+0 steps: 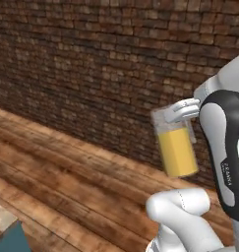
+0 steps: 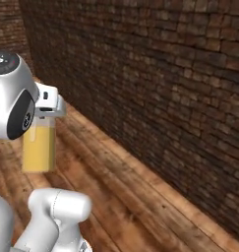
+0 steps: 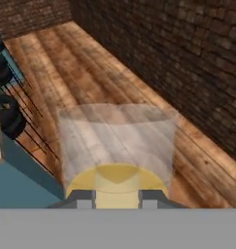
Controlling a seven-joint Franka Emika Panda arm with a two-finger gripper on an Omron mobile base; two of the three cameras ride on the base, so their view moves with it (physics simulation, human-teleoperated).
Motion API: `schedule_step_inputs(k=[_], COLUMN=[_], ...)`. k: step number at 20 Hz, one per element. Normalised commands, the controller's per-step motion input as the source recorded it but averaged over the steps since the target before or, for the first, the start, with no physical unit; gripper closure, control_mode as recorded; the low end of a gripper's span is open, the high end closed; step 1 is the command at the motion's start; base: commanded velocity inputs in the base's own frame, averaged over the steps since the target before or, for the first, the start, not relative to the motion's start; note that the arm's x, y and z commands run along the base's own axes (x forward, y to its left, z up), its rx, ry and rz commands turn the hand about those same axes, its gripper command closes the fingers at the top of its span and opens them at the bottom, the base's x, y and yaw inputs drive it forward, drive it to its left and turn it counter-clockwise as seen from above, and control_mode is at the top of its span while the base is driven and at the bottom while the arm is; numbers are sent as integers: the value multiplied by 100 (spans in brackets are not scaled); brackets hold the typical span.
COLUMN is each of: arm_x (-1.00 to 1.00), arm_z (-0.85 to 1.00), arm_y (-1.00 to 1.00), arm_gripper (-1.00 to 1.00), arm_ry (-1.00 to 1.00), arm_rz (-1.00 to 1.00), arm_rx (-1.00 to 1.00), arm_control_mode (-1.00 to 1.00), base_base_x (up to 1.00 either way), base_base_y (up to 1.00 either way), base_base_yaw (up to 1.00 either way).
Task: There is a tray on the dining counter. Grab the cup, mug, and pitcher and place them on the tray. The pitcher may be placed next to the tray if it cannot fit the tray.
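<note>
This is a rendered home kitchen and dining room. A dark brown brick wall (image 2: 160,98) rises beyond the jaws, and a warm brown wooden plank floor (image 1: 57,167) lies below them. To one side of the jaws in the hand view, a teal counter base (image 3: 15,182) stands with black round stools (image 3: 8,119) beside it.
</note>
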Motion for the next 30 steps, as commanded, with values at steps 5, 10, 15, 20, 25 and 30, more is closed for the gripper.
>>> schedule_step_inputs(k=[5,10,15,20,25,30], arm_x=[0,0,0,0,0,0], arm_z=[0,0,0,0,0,0], arm_y=[0,0,0,0,0,0], arm_gripper=[100,100,100,100,100,100], arm_ry=[0,0,0,0,0,0], arm_rz=[0,0,0,0,0,0], arm_rx=[0,0,0,0,0,0], arm_control_mode=[100,100,100,100,100,100], base_base_x=[100,100,100,100,100,100], base_base_y=[-23,-20,-23,-34,-46,-47], base_base_yaw=[64,61,57,54,53,53])
